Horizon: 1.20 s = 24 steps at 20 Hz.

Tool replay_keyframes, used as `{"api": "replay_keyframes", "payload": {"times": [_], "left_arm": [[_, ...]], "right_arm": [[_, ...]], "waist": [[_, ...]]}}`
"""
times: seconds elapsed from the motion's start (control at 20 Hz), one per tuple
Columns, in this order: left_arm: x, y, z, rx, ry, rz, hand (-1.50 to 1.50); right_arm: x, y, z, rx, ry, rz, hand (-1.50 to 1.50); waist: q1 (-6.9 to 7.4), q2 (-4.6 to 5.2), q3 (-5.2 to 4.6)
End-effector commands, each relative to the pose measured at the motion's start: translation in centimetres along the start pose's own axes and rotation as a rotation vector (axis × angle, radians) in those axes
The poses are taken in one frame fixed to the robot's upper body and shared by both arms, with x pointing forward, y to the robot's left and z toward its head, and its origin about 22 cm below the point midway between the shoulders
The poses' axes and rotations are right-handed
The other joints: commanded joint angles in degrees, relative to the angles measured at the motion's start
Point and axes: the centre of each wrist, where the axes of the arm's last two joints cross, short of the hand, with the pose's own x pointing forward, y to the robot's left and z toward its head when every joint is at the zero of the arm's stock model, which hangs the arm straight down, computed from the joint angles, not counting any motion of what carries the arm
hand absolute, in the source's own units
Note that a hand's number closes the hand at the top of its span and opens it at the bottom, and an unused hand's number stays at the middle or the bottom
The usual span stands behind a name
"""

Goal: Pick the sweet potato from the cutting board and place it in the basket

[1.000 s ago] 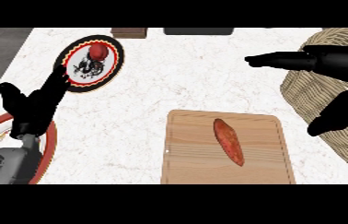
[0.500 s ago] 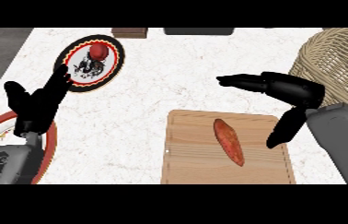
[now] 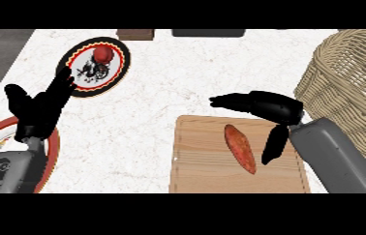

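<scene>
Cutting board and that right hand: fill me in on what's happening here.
The right hand is open above the cutting board, fingers spread beside the sweet potato, which lies on the board, not yet grasped. The basket stands at the right edge. The left hand rests open at the left, near a plate holding a red item.

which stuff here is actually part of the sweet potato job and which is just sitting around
Part of the job:
- orange-red sweet potato
- light wooden cutting board under it
- woven wicker basket at the right
- right hand, open above the board

Just lying about:
- round black-rimmed patterned plate carrying a small red fruit
- left hand, resting open at the left
</scene>
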Motion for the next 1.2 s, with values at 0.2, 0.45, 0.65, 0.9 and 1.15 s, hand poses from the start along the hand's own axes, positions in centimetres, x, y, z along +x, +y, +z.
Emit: {"api": "replay_keyframes", "payload": {"times": [0.2,0.45,0.65,0.9,1.15], "left_arm": [[0.1,0.1,-1.0,0.01,-0.006,-0.001,0.0],[-0.6,-1.1,0.8,0.019,0.006,0.003,0.0],[-0.3,-0.8,0.3,-0.002,0.0,0.022,0.0],[-2.0,-0.7,2.2,-0.014,0.001,0.022,0.0],[-0.3,0.0,1.3,0.008,0.009,0.014,0.0]], "right_arm": [[-3.0,0.9,-0.4,0.084,0.026,0.034,-1.5],[-3.0,1.3,-0.4,0.083,-0.006,0.039,-1.5],[-2.8,1.9,1.6,0.126,-0.026,-0.005,-1.5],[-4.4,1.3,2.7,0.113,-0.064,-0.03,-1.5],[-3.0,4.3,1.0,0.116,-0.062,0.041,-1.5]], "waist": [[-0.08,0.04,-0.01],[-0.07,-0.08,-0.01],[-0.48,-0.13,-0.03],[0.33,-0.03,0.0],[-0.21,-0.12,-0.02]]}}
